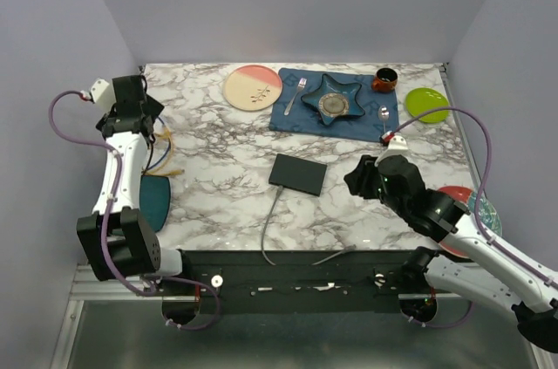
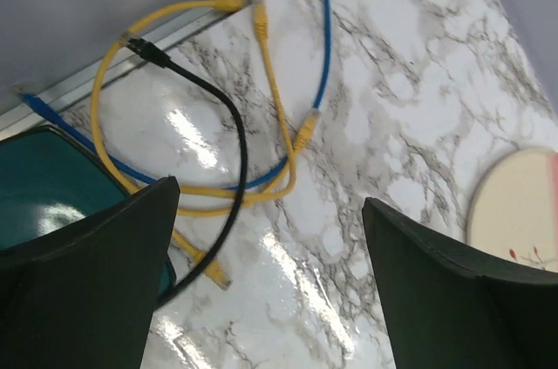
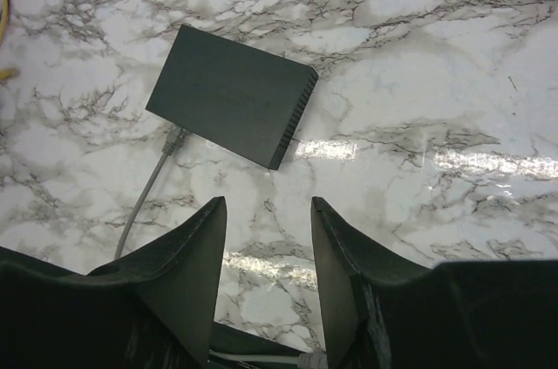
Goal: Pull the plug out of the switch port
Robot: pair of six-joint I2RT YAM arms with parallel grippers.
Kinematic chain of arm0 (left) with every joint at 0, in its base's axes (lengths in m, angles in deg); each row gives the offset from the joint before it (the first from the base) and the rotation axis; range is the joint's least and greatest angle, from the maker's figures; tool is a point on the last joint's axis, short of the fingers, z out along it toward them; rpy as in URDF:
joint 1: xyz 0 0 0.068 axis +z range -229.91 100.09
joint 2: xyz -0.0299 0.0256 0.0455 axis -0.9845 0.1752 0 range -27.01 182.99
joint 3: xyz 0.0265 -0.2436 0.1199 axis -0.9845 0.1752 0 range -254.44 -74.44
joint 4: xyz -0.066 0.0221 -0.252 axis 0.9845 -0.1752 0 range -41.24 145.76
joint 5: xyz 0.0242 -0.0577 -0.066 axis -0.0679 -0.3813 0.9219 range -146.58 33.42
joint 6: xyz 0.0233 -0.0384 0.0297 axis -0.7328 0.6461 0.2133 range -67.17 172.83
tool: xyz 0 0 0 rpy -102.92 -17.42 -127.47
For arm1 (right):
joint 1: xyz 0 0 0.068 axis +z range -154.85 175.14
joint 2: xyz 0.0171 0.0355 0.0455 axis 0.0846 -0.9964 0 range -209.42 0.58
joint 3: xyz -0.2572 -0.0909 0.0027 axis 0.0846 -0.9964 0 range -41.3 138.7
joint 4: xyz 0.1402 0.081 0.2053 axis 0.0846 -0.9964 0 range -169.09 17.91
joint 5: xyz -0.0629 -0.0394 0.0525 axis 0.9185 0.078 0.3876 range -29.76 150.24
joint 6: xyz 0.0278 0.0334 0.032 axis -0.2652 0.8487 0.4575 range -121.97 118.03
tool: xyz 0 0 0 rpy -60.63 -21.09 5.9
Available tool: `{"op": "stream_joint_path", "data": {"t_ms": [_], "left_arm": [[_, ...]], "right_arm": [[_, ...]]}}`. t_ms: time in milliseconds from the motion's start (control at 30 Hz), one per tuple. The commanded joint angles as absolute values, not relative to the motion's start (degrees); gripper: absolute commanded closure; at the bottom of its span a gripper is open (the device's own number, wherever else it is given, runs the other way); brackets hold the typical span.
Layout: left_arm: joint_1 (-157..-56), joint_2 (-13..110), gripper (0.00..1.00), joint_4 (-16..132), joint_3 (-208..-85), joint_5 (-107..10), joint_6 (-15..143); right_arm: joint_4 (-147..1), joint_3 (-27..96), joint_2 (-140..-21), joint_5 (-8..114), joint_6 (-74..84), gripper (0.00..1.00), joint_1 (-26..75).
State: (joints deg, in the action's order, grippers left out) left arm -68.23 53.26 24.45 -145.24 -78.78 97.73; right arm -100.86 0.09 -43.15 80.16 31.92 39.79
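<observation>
The switch (image 1: 297, 174) is a flat matte-black box lying mid-table; it also shows in the right wrist view (image 3: 231, 96). A grey cable (image 1: 269, 225) with its plug (image 3: 173, 139) sits in a socket on the switch's near-left edge and runs toward the table's front. My right gripper (image 1: 356, 179) is open and empty, just right of the switch and well above the marble (image 3: 268, 203). My left gripper (image 1: 150, 116) is open and empty at the far left, above loose cables (image 2: 270, 212).
Yellow (image 2: 272, 99), blue (image 2: 326, 37) and black (image 2: 231, 125) cables lie coiled at the back left beside a teal dish (image 1: 155, 199). A dark blue placemat (image 1: 288, 116) with a star dish, fork and spoon lies behind the switch. Pink (image 1: 252, 87), green (image 1: 426, 105) and red-rimmed plates stand around.
</observation>
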Motion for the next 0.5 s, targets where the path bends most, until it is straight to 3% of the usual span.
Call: {"op": "stream_joint_path", "data": {"t_ms": [0,233,333,367,467], "left_arm": [[-77.1,42.8,0.01,29.8,-140.5,-76.8,97.7],[-94.0,31.1,0.01,35.4,-128.2,-76.3,102.1],[-97.9,27.4,0.01,37.0,-120.2,-77.0,112.7],[-98.4,25.5,0.01,39.8,-117.7,-76.5,114.5],[-102.7,21.9,0.01,44.6,-107.4,-77.6,117.4]], "right_arm": [[-94.5,0.0,-47.9,77.3,29.8,0.47,40.1],[-88.4,2.4,-57.1,74.4,29.4,0.36,40.1],[-85.5,1.9,-59.8,76.3,32.6,0.24,40.1],[-84.4,1.4,-60.2,76.8,33.5,0.14,40.1],[-78.3,-0.9,-62.1,77.5,36.7,0.12,40.0]]}}
